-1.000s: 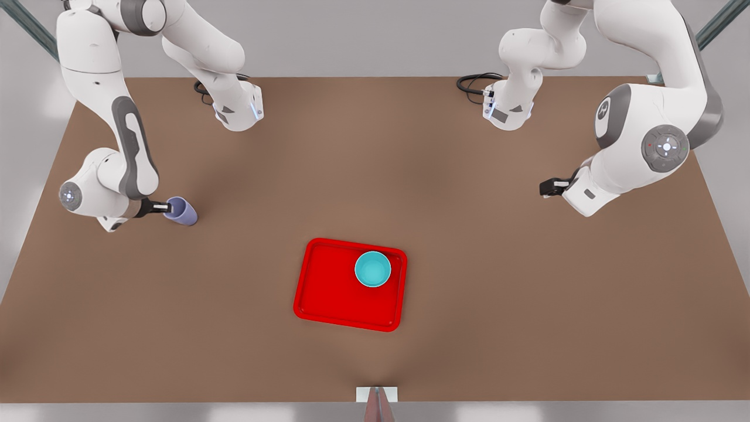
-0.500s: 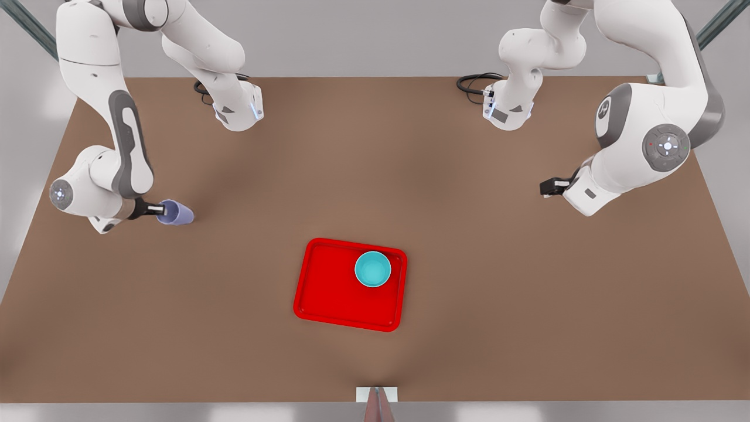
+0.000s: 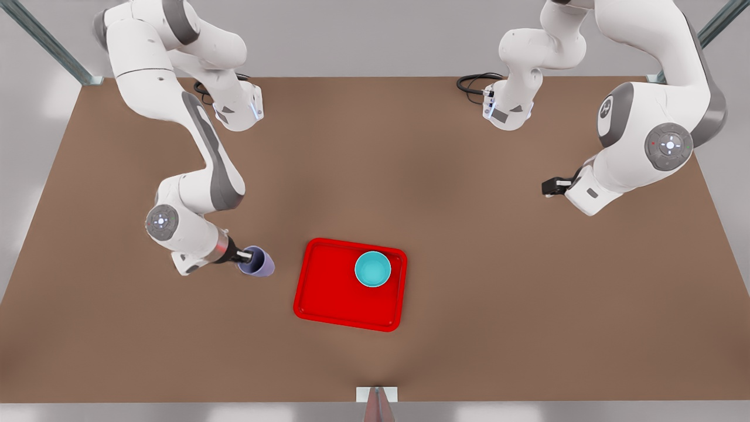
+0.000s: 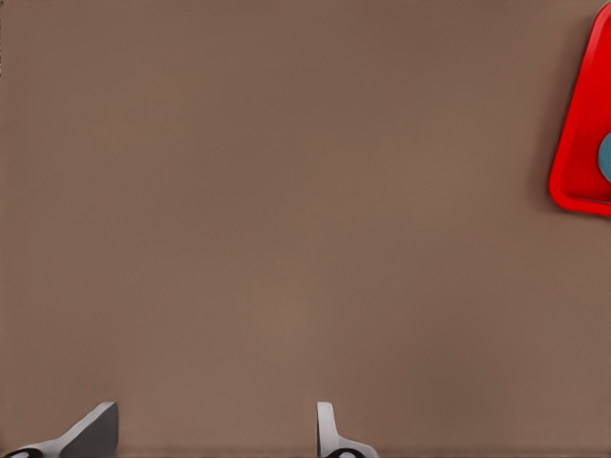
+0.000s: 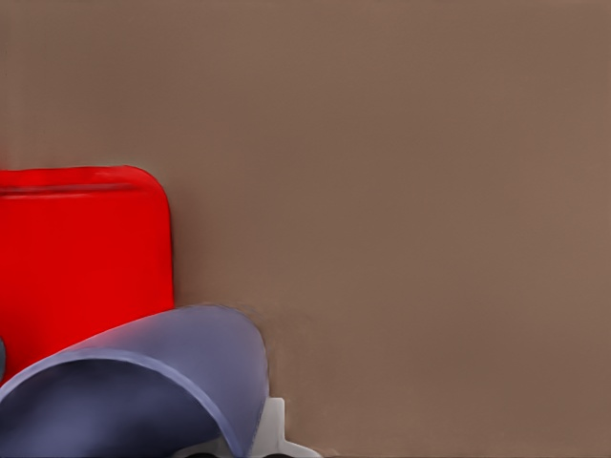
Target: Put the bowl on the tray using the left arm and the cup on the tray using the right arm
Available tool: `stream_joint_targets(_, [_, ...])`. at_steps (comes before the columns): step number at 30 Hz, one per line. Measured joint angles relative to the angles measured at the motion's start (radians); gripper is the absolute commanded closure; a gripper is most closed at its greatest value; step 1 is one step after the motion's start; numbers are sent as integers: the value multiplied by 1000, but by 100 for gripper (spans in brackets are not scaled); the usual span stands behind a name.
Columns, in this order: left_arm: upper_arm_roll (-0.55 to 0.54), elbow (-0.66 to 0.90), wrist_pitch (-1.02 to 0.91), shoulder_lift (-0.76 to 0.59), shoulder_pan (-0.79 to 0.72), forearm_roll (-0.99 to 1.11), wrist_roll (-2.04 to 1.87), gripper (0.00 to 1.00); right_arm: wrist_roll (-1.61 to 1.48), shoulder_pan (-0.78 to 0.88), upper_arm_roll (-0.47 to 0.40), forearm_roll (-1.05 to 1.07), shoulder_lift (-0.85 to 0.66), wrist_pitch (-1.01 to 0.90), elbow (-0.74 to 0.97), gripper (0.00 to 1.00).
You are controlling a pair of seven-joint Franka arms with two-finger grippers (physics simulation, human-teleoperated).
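**Cup held just short of the tray, bowl already on it**

Cup [image 3: 258, 262], pale lavender, sits tilted in the right gripper [image 3: 245, 256] toward the front view's left, its rim pinched between the closed-in fingers and its body leaning toward the tray. It is near the tray's edge on that side but apart from it, above the brown table [image 3: 176, 328]. In the right wrist view the cup's curved wall [image 5: 143, 382] lies close to the camera, with a rounded corner of the tray [image 5: 86, 248] just beyond it and bare table on the other side.

Moving across to the middle, the red tray [image 3: 328, 299] lies flat on the table. The teal bowl [image 3: 372, 269] stands upright inside it, in the far corner toward the front view's right, close to the rim. The rest of the tray floor is bare.

Farther toward the front view's right, the left gripper [image 3: 549, 187] hangs over open table, well apart from the tray, while that arm waits. The left wrist view shows its two fingertips [image 4: 329, 434] spread apart with nothing between them, the table beneath, and a corner of the tray [image 4: 578, 153] with a sliver of the bowl [image 4: 605, 157] at the picture's edge.
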Motion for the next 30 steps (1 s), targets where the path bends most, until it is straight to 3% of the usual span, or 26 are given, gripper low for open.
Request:
stream_joint_targets(3, [0, 1, -2, 1, 1, -2, 2, 0, 106, 95, 1, -7, 131, -26, 185, 79])
stream_joint_targets(11, [-4, 11, -21, 6, -1, -7, 24, 0, 226, 307, -10, -114, 360, -25, 446, 79])
stream_joint_targets(18, [-11, 14, -53, 3, 2, -49, 48, 0, 229, 334, -11, -308, 415, -14, 443, 79])
stream_joint_targets(22, [-3, 34, -52, 12, 1, -62, 48, 0, 224, 327, -11, -315, 417, -5, 417, 79])
stream_joint_targets(23, [-3, 34, -52, 14, 0, -63, 48, 0, 220, 322, -11, -316, 416, -5, 414, 65])
stream_joint_targets(25, [-3, 34, -52, 14, 0, -65, 48, 0, 222, 320, -11, -322, 413, -6, 408, 7])
stream_joint_targets(26, [-3, 34, -52, 14, 1, -65, 48, 0, 224, 320, -11, -322, 411, -6, 408, 0])
stream_joint_targets(30, [-2, 35, -50, 14, 1, -64, 48, 0, 223, 319, -11, -321, 411, 8, 409, 0])
